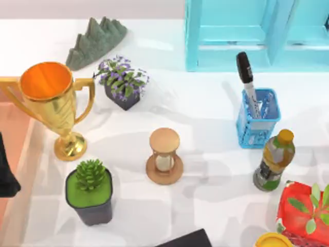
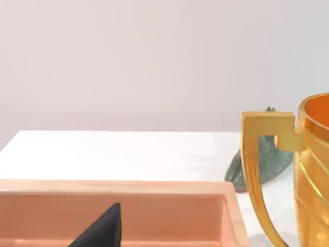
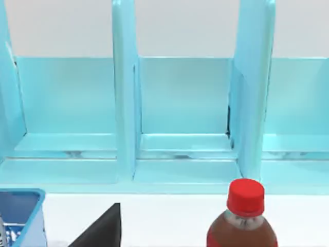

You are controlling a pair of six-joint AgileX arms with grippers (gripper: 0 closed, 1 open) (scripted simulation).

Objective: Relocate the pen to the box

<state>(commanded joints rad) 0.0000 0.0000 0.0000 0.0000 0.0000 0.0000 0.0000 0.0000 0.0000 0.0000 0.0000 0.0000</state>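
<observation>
Top view: the pen [image 1: 246,77] stands upright in the blue mesh basket [image 1: 258,121], black cap up, well right of the hourglass [image 1: 164,157] and a bit farther back. Nothing grips it and it is well apart from both grippers. The box [image 1: 20,203] sits far left of the hourglass at the table's left edge, salmon inside, pale rim. The left gripper [image 1: 6,177] is a dark shape over the box's inside, far left of the hourglass, and I cannot tell its grip state. The right gripper [image 1: 187,239] is out of this view, off to the right past the basket, grip state also not tellable. The gold trophy [image 1: 51,103] is left of the hourglass, just beside the box. The succulent pot [image 1: 90,193] is front-left, the purple flower pot [image 1: 123,85] back-left, and the green mountain ornament [image 1: 95,41] farther back-left. The turquoise shelf unit [image 1: 231,36] is back-right, behind the basket. The yellow-capped bottle [image 1: 273,160] is right of the hourglass, just in front of the basket. Left wrist view: the box rim [image 2: 154,188] is close, with a black wedge of the gripper [image 2: 100,229] over the salmon inside. The trophy's handle and the ornament are beyond it. Right wrist view: the shelf unit's compartments, a corner of the basket [image 3: 20,216], a red-capped bottle [image 3: 244,216], and a black gripper wedge [image 3: 100,229].
</observation>
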